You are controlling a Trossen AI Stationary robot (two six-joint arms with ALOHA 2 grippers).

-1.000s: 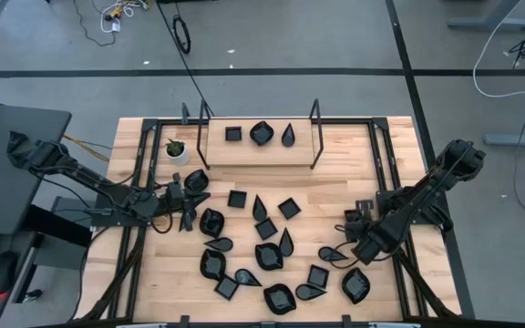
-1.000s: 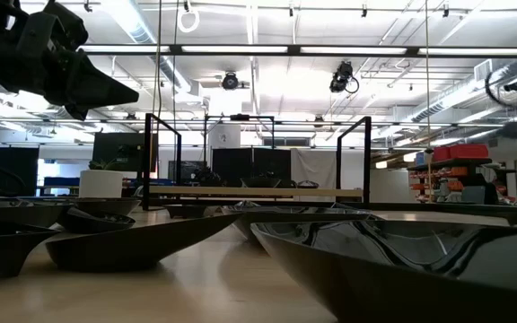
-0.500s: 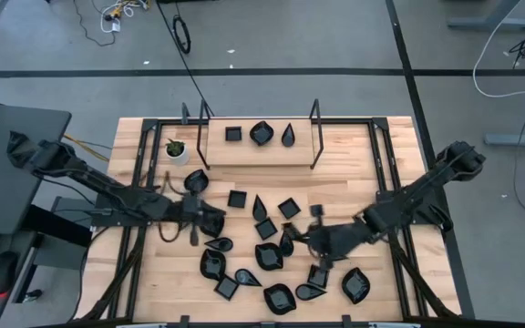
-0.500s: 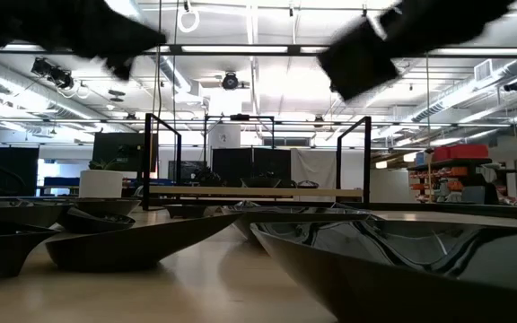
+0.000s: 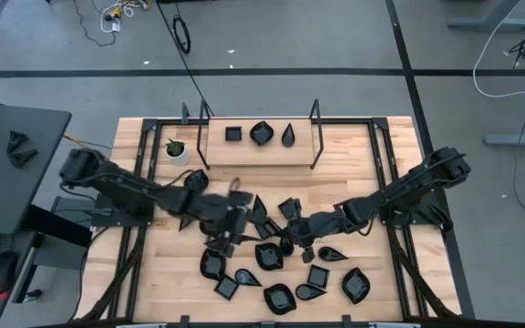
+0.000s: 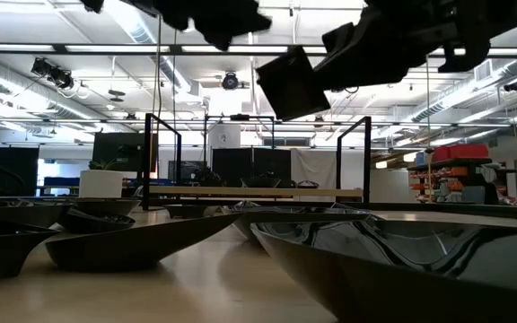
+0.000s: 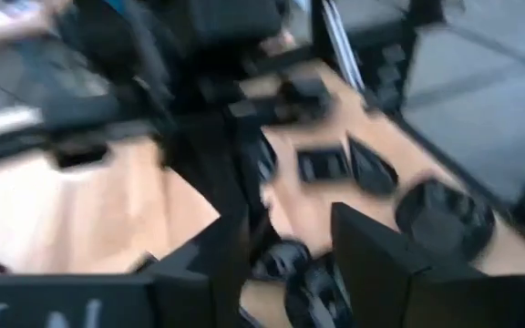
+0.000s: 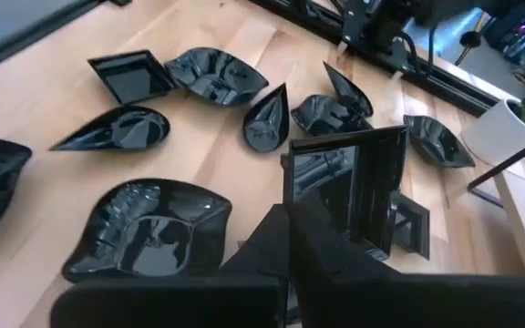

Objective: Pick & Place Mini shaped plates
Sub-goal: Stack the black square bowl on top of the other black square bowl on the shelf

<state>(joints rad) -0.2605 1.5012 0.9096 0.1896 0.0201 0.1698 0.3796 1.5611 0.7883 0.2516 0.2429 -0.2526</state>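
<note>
Several glossy black mini shaped plates (image 5: 267,255), square, teardrop and rounded, lie scattered flat on the wooden table. Three more (image 5: 262,133) sit on a raised shelf at the back. My right gripper (image 8: 322,241) hovers over the middle of the scatter (image 5: 296,228), shut on a square plate (image 8: 344,187). My left gripper (image 7: 290,264) hangs just to its left (image 5: 231,223), above the plates. It is open, with nothing between its fingers. My right gripper pinches the square plate by one edge (image 8: 335,232) between its two fingers. The plate stands on edge out of the fingers, tilted. In the low view it (image 6: 285,85) is lifted well clear of the table and the other plates.
A small white pot with a green plant (image 5: 177,150) stands at the back left, beside the shelf's black frame posts (image 5: 315,137). Black rails (image 5: 139,228) run along the table's left and right sides. The two grippers are close together over the middle.
My left gripper has swept from the table's left side toward the middle. My right gripper has swept from the right side toward the middle, carrying the square plate along in the air. No plate on the table has visibly shifted.
</note>
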